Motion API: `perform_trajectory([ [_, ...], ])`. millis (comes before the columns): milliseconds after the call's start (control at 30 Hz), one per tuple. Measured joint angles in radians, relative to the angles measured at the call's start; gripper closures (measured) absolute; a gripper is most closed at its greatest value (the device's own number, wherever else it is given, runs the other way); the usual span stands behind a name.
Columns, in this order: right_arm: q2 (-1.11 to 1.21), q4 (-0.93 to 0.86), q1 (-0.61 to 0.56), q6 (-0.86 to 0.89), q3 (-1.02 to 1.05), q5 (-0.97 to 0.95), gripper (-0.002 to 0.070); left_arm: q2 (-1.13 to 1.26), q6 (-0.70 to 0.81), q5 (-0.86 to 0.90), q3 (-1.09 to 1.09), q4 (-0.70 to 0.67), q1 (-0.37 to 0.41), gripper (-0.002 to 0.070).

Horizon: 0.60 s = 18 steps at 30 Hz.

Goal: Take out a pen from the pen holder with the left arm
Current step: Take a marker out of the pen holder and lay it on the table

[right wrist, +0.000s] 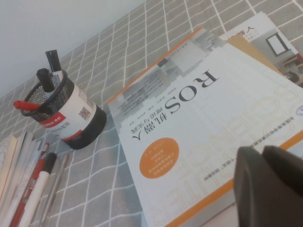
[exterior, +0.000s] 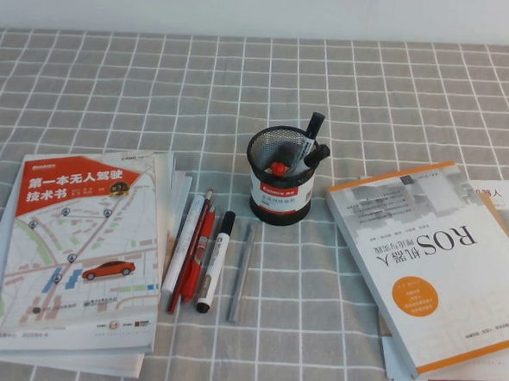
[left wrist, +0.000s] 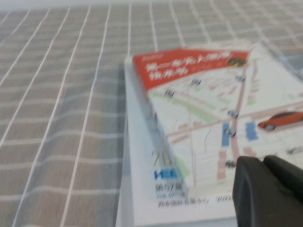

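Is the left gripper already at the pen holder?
No: the left gripper hangs short of the map book, away from the pen holder; the right gripper hangs short of the ROS book.

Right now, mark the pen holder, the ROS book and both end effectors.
pen holder [exterior: 276, 194]: high view, its white label.
ROS book [exterior: 423, 253]: high view, cover's middle.
left end effector [left wrist: 264, 163]: left wrist view, between shut fingertips, short of map-cover book [left wrist: 203, 118].
right end effector [right wrist: 264, 158]: right wrist view, between shut fingertips, short of ROS book.
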Motion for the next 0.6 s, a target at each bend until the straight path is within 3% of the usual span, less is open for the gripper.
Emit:
perform_trajectory([
  [600,0.0,0.0,0.0,0.0,0.0,0.0,0.0689,-0.002,0.0,0.027,0.002,-0.013,0.015,0.0675],
])
